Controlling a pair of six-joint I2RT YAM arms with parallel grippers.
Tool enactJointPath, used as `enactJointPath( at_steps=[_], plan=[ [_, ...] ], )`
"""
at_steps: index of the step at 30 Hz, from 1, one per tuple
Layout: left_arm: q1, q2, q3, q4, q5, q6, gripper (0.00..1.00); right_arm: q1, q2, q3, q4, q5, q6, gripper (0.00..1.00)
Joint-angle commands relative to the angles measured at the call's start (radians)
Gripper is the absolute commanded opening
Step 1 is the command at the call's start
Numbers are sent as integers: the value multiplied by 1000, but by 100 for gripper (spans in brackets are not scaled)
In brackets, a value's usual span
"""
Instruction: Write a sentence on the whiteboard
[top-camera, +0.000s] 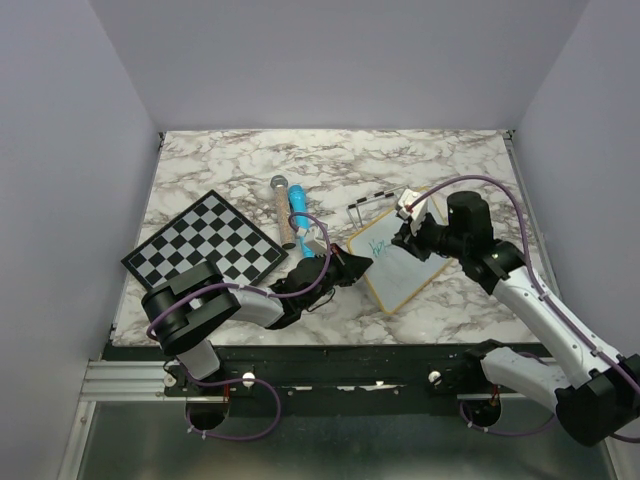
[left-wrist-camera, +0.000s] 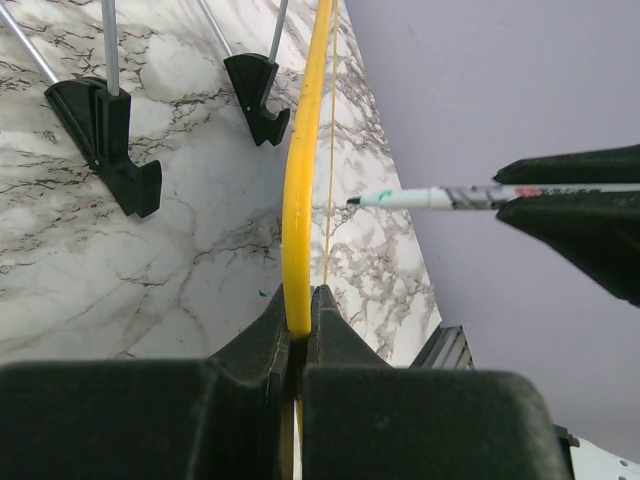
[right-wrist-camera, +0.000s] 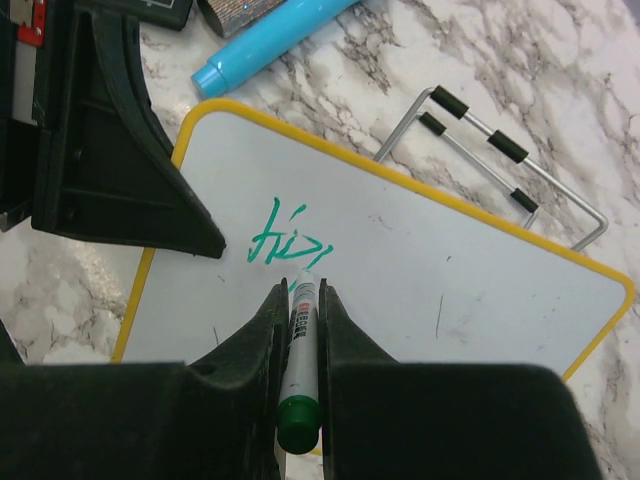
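Now: first strokes down, most of the line left to write

- Left gripper (left-wrist-camera: 298, 335): shut hard on the yellow rim of the whiteboard (right-wrist-camera: 470, 280), pinching its left edge. You are using it as a clamp.
- Board position: held up off the marble table (top-camera: 460, 160) between your two arms, turned at an angle, to the right of the chessboard (top-camera: 205, 248).
- Right gripper (right-wrist-camera: 300, 298): closed around a green marker (right-wrist-camera: 297, 370). The barrel runs between the fingers, with the tip pointing at the board face.
- Tip contact: from the right wrist view the tip sits very close to the surface. Whether it touches, you cannot tell.
- The sentence (right-wrist-camera: 283, 238): only a few green strokes near the board's upper left corner. My reading is a first word just begun; it is not legible yet.
- Step in hand, as I judge it: writing the opening word.
- Next move calls for light, even tip pressure and short strokes carried rightward onto the bare white area. The left clamp should not slacken, or the board may shift.
- Watch for: the wire stand (right-wrist-camera: 520, 160) just behind the far edge and the blue cylinder (right-wrist-camera: 270, 45) beside the top corner.
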Motion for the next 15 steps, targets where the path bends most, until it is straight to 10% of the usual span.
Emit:
enactJointPath(
  at_steps=[1,15],
  plan=[
    [-1,16,-15,-5,27,34,0,-3,11,51,72,32,33,1],
    [-1,19,-16,5,31,34,0,-3,70,47,102,38,44,0]
  ],
)
